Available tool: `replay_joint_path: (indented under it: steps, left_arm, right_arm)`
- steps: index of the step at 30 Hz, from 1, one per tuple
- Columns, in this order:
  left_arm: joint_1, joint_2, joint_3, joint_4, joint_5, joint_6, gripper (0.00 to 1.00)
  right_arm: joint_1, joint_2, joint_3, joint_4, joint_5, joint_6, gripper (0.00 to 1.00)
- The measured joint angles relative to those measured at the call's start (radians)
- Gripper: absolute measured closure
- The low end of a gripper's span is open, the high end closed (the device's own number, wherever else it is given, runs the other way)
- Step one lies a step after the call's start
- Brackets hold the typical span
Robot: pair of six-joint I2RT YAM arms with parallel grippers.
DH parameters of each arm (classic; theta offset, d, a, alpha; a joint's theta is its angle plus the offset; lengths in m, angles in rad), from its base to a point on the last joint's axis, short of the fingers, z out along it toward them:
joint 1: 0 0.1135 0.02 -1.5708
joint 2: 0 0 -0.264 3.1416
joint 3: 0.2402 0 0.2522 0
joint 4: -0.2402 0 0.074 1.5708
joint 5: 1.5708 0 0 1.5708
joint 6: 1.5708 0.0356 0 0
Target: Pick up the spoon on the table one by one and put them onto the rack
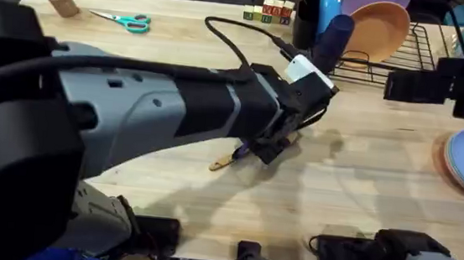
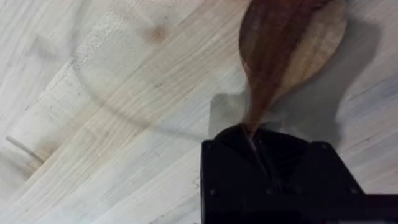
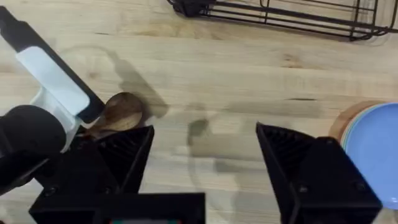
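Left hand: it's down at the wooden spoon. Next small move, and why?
Probably lift straight up a little. The left hand appears shut on the brown wooden spoon at the neck just below its bowl, and the handle end seems to rest on the light butcher-block table. The black wire rack sits farther back to the right, so clearing the tabletop should come before carrying it over.

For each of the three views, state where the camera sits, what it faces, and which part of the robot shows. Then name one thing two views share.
Overhead: above the arm bases, facing down and forward over the table; left arm large.
Left wrist: looks past the left gripper, shut on the spoon.
Right wrist: faces the tabletop and rack; right gripper open.
Shared: the spoon, in both wrist views.
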Motion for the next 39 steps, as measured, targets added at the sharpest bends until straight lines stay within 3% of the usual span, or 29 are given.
replay_joint_path:
  steps: [8,12,22,23,28,29,34,35,39]
  left_arm:
    - [0.035,0.012,0.037,-0.031,-0.033,0.000,0.960]
    - [0.079,0.020,0.141,-0.056,-0.102,0.004,0.959]
    - [0.111,0.020,0.302,-0.058,-0.130,0.044,0.958]
    - [0.135,0.020,0.371,-0.032,-0.131,0.072,0.958]
    - [0.170,0.021,0.404,0.075,-0.138,0.090,0.958]
    - [0.191,0.020,0.404,0.177,-0.139,0.093,0.958]
    - [0.206,0.020,0.404,0.377,-0.149,0.095,0.958]
    - [0.206,0.021,0.404,0.498,-0.150,0.097,0.958]
    - [0.206,0.021,0.404,0.648,-0.150,0.097,0.958]
  right_arm:
    - [0.000,0.000,0.000,0.002,0.000,0.000,0.006]
    - [0.000,0.000,0.000,0.003,0.000,0.000,0.006]
    - [0.000,0.000,0.000,0.003,0.000,-0.007,0.006]
    - [0.000,0.000,0.000,0.004,0.000,-0.015,0.005]
    - [0.000,0.000,0.000,0.004,0.000,-0.019,0.006]
    - [0.000,0.000,0.000,0.004,0.000,-0.031,0.006]
    - [0.000,0.000,0.000,0.004,0.000,-0.048,0.006]
    - [0.000,0.000,0.000,0.004,0.000,-0.053,0.005]
    - [0.000,0.000,0.000,0.004,0.000,-0.054,0.005]
